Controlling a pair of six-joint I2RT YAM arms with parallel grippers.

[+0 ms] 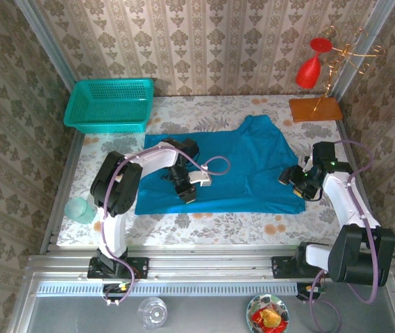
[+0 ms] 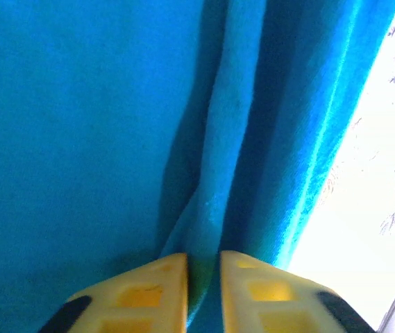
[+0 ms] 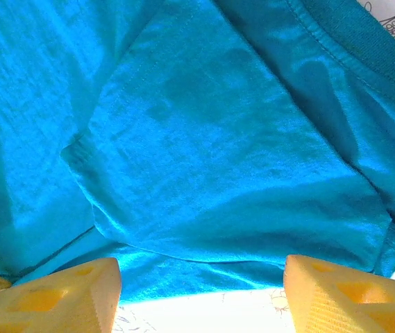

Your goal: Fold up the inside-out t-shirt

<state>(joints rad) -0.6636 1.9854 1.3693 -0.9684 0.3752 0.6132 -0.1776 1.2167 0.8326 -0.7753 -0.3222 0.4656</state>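
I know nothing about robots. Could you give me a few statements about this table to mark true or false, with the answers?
1. The t-shirt lies inside the basket. False: it is spread on the table, outside the basket.
2. The left gripper pinches a ridge of the shirt's fabric. True.
3. The right gripper is shut tight. False: its fingers stand wide apart over the shirt's edge.
4. A red glass hangs from the rack at the far right corner. True.
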